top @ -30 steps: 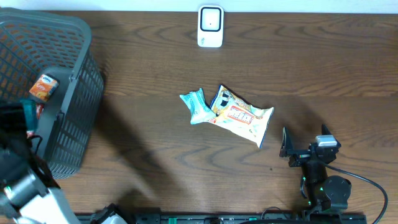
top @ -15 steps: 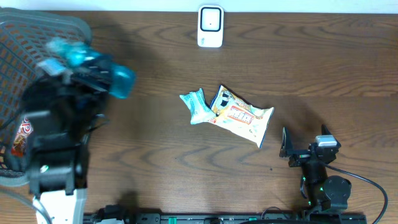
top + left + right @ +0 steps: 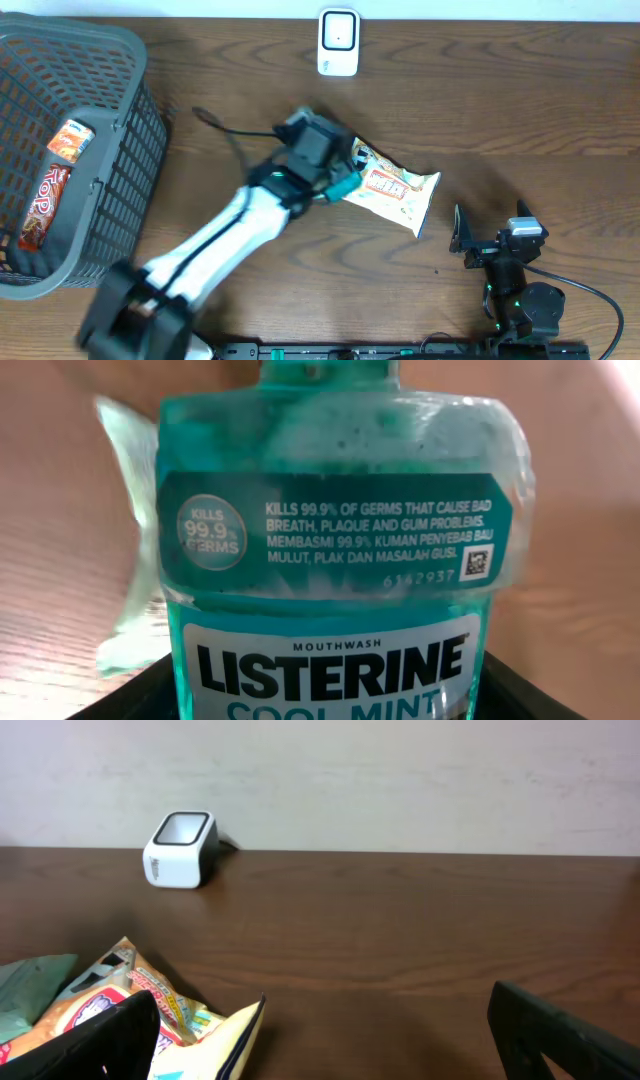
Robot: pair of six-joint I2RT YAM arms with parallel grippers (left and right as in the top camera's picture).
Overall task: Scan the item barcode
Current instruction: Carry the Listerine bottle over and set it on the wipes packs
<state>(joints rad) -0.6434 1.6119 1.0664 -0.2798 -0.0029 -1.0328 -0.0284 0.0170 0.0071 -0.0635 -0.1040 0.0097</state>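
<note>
You have one teal Listerine mouthwash bottle (image 3: 330, 560), one white box-shaped barcode scanner (image 3: 338, 42) and one grey plastic mesh basket (image 3: 140, 170). The basket holds three packets, an orange one (image 3: 70, 140), a red bar (image 3: 45, 195) and a dark one. One yellow-and-white crinkled snack bag (image 3: 395, 190) lies on the brown wooden table (image 3: 520, 110). Overhead, the left arm hides all but a teal sliver of the bottle; the left wrist view fills with its label and shows a pale teal pouch (image 3: 125, 600) behind it. Your left pincer (image 3: 340, 182) is partly closed, clamping the bottle above the bag's left end, well short of the scanner. Your right pincer (image 3: 320, 1020) gapes wide and empty, near the bag.
</note>
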